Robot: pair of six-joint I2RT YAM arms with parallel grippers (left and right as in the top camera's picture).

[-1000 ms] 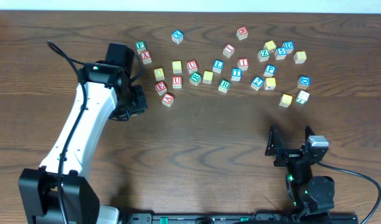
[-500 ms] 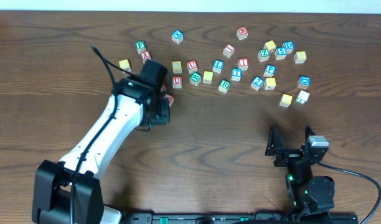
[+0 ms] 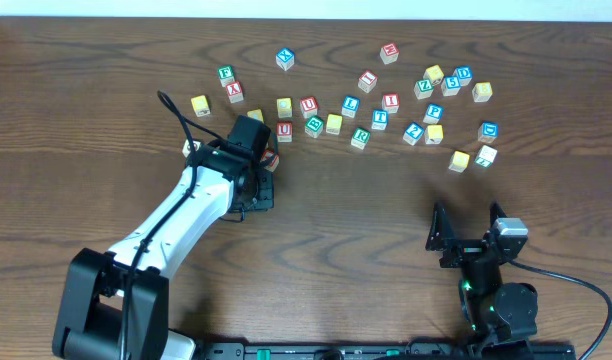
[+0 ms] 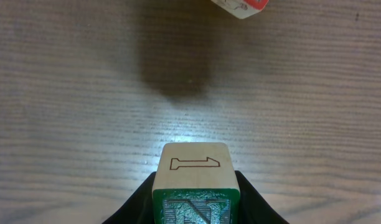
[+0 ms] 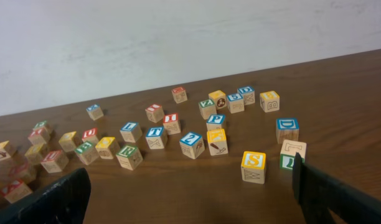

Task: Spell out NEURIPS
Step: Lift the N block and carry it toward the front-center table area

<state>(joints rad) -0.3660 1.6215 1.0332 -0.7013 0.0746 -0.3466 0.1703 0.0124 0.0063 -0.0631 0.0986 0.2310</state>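
Observation:
In the left wrist view my left gripper is shut on the green N cube, held just above the bare wood. Overhead, the left gripper is just below the left end of the cube cluster, and the arm hides the N. The red U, green R, red I and blue P lie in the cluster. The yellow S sits nearest my right gripper, which is open and empty at the front right.
Many other letter cubes are scattered across the far half of the table. A red cube lies just ahead of the held N. The left arm's cable loops above the left cubes.
The left arm has swung right and then toward the front edge with the N cube in its grip, uncovering a yellow cube at the far left. The right arm has stayed still.

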